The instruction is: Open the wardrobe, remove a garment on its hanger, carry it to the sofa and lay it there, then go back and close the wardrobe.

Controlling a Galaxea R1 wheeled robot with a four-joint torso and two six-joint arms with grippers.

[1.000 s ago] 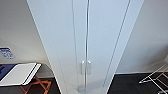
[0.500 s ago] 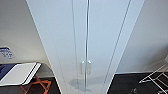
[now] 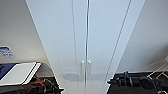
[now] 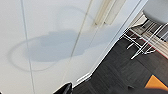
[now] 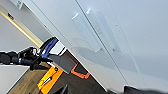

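At the left of the head view lies a white board (image 3: 18,73) on an orange frame; it sits low beside the wardrobe (image 3: 62,37), clear of the doors. The left arm (image 3: 47,87) enters at the bottom left, its dark links close to the wardrobe's left door. In the middle, both doors stand shut, the seam running straight down between them, and the two small white handles (image 3: 85,67) sit side by side at the seam. At the right, the right arm (image 3: 135,81) hangs low and just in front of the right door, with a white wire rack (image 3: 160,72) beyond it by the wall.

I cannot tell whether either tool is clenched or released; the fingertips show as dark slivers at the edge of each wrist view. The garment, the hanger and the sofa are nowhere to be placed from here; the garment is presumably behind the shut doors.

The step in hand is opening the wardrobe. To do it well, a tool should rise to handle height, since both arms sit below the handles. The handles nearly touch, so the approach wants to come from the outer side of one handle. The pull should follow the door's arc, not go straight back.

Against the earlier pictures, the arms have come into view low in the corners; the wardrobe fills the view alike, doors shut.
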